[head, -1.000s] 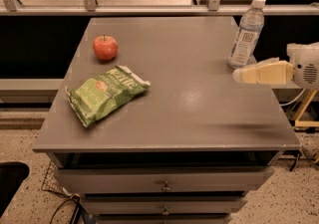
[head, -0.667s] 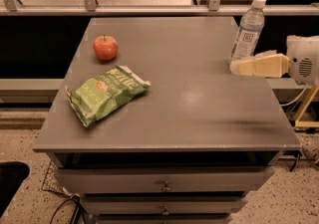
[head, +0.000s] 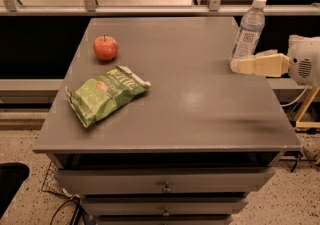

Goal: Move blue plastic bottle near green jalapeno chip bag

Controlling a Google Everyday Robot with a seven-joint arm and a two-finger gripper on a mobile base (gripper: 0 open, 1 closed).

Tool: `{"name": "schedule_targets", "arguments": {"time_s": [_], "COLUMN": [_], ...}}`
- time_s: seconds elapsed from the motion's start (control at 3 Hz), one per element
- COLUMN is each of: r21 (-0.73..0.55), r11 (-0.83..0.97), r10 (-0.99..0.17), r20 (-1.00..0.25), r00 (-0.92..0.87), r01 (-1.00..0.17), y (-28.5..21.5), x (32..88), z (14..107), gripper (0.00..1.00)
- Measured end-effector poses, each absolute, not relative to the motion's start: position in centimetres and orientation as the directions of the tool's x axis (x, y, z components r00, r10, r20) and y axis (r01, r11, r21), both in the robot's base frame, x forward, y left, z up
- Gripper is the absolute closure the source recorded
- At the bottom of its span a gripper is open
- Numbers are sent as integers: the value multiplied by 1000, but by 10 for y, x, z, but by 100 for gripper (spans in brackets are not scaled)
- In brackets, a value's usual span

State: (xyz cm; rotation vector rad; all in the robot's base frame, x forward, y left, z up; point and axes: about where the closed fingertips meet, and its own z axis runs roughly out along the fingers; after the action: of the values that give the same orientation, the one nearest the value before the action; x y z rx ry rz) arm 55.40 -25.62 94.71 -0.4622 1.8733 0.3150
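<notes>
The blue plastic bottle (head: 248,31) stands upright at the far right of the grey cabinet top (head: 190,109), with a white cap and a white label. My gripper (head: 236,64) reaches in from the right edge, with its cream tip raised beside the bottle on the near side. The green jalapeno chip bag (head: 106,94) lies flat on the left side of the top, far from the bottle and the gripper.
A red apple (head: 105,48) sits behind the chip bag at the left. Drawers (head: 165,186) run below the front edge. A railing (head: 150,9) runs behind the cabinet. A wooden stand (head: 306,111) is to the right.
My gripper has moved a little away from the front edge and to the left, closing in on the bottle. The bottle, bag and apple have not moved.
</notes>
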Motion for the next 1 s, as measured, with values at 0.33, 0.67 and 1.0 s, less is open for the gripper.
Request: {"name": "schedule_targets", "arguments": {"time_s": [0.33,0.67,1.0], "r21": [39,69,7], "r11": [918,919,871], "r10": [-40,55,54], "r20": [-981,-997,-995], "r00": [-191,-46,82], "r01": [-395,-388,-492], "y": [-291,-336,-331], "x": [570,579,605], "z": [960,964,946], "gripper": [0,0,0]}}
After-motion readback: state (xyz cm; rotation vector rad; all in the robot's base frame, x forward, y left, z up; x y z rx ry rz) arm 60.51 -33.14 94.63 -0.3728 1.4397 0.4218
